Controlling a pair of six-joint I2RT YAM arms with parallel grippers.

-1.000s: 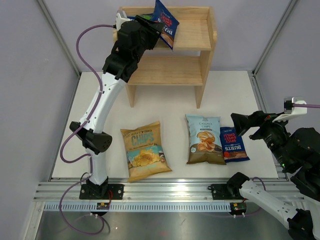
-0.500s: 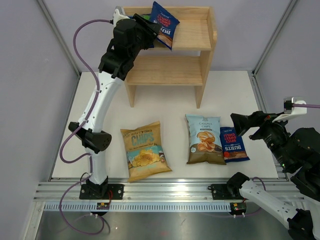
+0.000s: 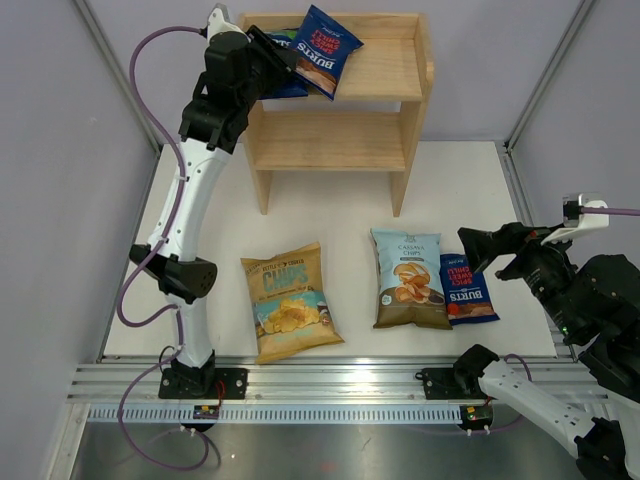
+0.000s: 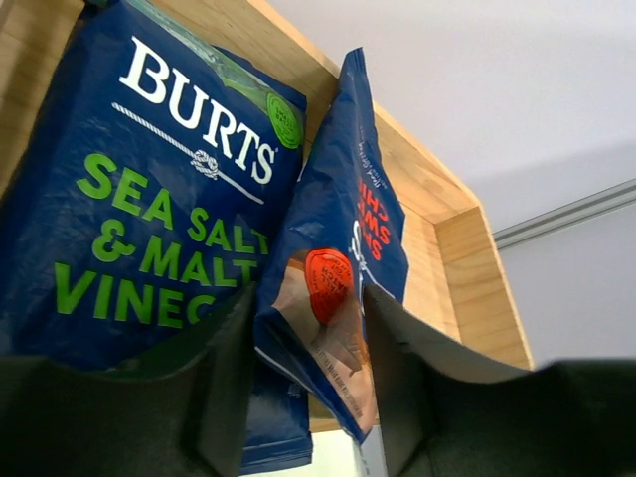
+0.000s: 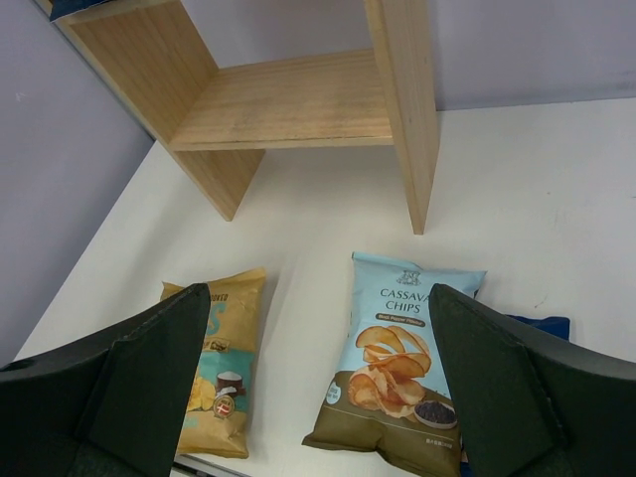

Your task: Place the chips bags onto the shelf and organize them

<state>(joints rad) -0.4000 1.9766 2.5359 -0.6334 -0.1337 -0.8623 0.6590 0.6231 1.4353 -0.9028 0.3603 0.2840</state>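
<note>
- Wooden shelf (image 3: 385, 70) at the table's far edge, lower tier bare.
- Yellow bag (image 3: 290, 300) and light-blue bag (image 3: 408, 278) flat on the table.
- Small dark-blue bag (image 3: 468, 290) touching the light-blue one.
- Vinegar bag (image 4: 149, 199) and red-label bag (image 3: 325, 48) on the top tier.
- Left gripper (image 4: 308, 298) – fingers spread around the red-label bag's corner.
- Right gripper (image 5: 318, 290) – fingers wide apart above the table.

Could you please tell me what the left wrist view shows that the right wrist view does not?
Only the left wrist: the Burts Sea Salt & Malt Vinegar bag and a red-lettered Burts bag beside it. Only the right wrist: the Cassava Chips bag and the yellow chips bag lying on the table. Both: the wooden shelf.
</note>
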